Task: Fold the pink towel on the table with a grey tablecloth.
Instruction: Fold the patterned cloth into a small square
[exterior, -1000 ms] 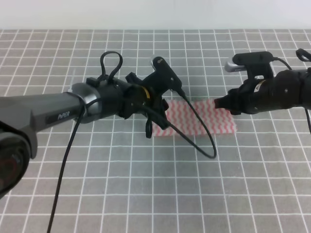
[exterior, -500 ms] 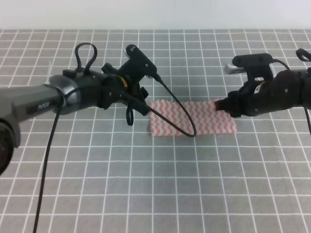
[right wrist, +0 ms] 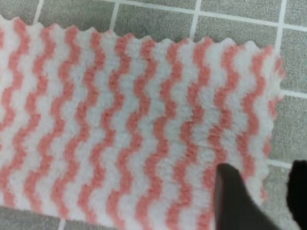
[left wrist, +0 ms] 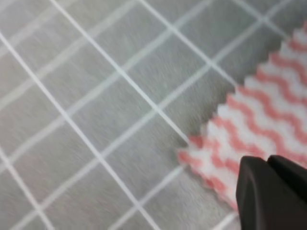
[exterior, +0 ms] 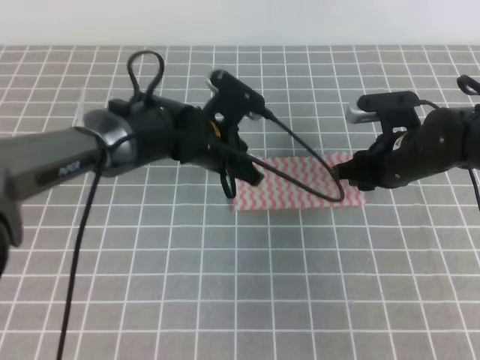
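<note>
The pink towel (exterior: 300,189) lies as a flat zigzag-striped strip in the middle of the table with a grey tablecloth (exterior: 225,285). My left gripper (exterior: 238,180) hangs over the strip's left end. In the left wrist view its fingers (left wrist: 254,191) sit pressed together above the towel's corner (left wrist: 225,148), holding nothing. At the strip's right end is my right gripper (exterior: 346,171). The right wrist view shows that gripper (right wrist: 261,187) open, one finger (right wrist: 232,196) over the towel (right wrist: 134,124) and the other just past its right edge.
White grid lines cover the grey cloth (left wrist: 96,96) all around the towel. The left arm's black cable (exterior: 307,193) loops across the towel. A pale wall runs along the far edge of the table.
My left gripper drew away up and left from the towel's left end, then came back over it. The right gripper dropped slightly at the right end. The towel has not moved.
</note>
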### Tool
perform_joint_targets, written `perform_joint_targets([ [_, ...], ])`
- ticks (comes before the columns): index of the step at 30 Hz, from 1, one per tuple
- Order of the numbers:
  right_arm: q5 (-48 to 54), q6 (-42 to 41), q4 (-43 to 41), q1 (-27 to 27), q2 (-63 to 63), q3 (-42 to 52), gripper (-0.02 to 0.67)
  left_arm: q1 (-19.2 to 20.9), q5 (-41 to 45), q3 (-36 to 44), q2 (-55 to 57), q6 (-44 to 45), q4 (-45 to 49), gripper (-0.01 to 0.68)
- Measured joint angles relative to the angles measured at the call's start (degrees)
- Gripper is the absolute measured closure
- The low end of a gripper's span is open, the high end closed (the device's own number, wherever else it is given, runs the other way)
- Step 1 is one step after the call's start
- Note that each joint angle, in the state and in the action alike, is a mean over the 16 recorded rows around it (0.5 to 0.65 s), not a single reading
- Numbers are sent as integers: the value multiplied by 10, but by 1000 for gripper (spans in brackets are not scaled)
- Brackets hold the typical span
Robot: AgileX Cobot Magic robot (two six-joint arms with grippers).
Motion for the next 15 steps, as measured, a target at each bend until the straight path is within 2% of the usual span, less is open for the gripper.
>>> perform_joint_targets([
  [9, 35, 9, 1, 0, 6, -23, 318, -7, 28, -10, 12, 23, -54, 672],
  [15, 83, 15, 1, 0, 24, -59, 311, -7, 46, -20, 15, 48, -94, 673],
])
